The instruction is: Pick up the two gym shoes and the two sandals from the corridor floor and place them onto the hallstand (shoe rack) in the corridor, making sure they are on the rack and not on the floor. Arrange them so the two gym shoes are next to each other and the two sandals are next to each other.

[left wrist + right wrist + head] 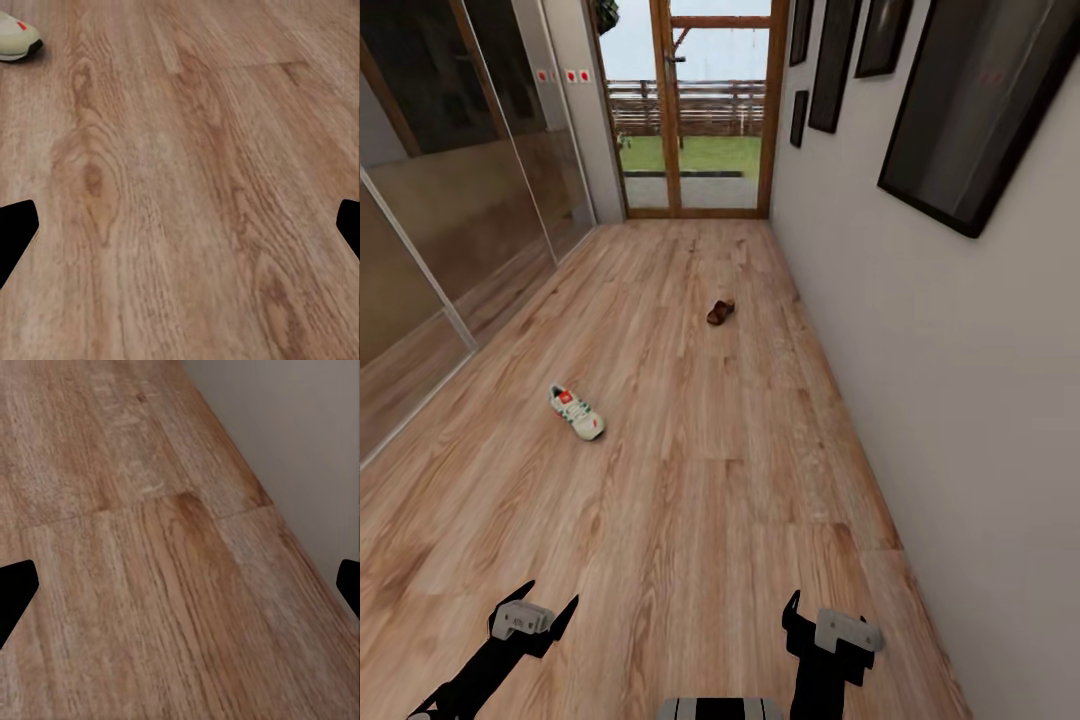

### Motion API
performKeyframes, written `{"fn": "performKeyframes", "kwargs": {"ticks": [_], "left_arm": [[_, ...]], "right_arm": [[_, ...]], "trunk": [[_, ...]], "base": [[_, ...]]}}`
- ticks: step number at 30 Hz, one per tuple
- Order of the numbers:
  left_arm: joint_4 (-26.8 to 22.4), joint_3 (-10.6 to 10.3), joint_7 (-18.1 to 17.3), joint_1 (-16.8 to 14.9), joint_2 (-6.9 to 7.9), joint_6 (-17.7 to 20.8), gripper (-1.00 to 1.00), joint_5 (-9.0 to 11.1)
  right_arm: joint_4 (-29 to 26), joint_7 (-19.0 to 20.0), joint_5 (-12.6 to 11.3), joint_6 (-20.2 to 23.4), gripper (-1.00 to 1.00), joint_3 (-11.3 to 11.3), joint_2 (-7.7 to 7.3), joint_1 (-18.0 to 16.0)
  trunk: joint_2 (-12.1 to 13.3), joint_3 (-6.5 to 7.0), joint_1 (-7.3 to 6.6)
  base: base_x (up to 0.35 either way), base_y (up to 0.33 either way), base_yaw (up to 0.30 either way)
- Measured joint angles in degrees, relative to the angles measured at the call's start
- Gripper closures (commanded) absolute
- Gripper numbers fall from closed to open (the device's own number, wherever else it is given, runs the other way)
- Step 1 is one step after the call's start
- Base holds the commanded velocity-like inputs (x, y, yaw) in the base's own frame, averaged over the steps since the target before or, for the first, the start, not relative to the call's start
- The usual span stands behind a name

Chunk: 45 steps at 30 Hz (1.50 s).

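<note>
Cream-white green-striped lace-up sneaker [577, 412] lies ahead-left on the wood-plank floor [720, 480], long axis diagonal; nearer the left gripper [532, 608]. Both grippers' fingers are spread, empty; right gripper [830, 630].

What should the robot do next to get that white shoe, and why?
Probably roll forward and a bit left toward the gym shoe. It lies on the corridor floor well ahead of both arms, and the left gripper and right gripper are open and empty. The sandal lies farther off.
</note>
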Motion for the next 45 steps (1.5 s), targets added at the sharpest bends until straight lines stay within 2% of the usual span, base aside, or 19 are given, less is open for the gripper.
{"fn": "performKeyframes", "kwargs": {"ticks": [45], "left_arm": [[0.0,0.0,0.0,0.0,0.0,0.0,-1.0,0.0]], "right_arm": [[0.0,0.0,0.0,0.0,-1.0,0.0,0.01,0.0]], "trunk": [[0.0,0.0,0.0]], "base": [[0.326,0.0,0.0]]}}
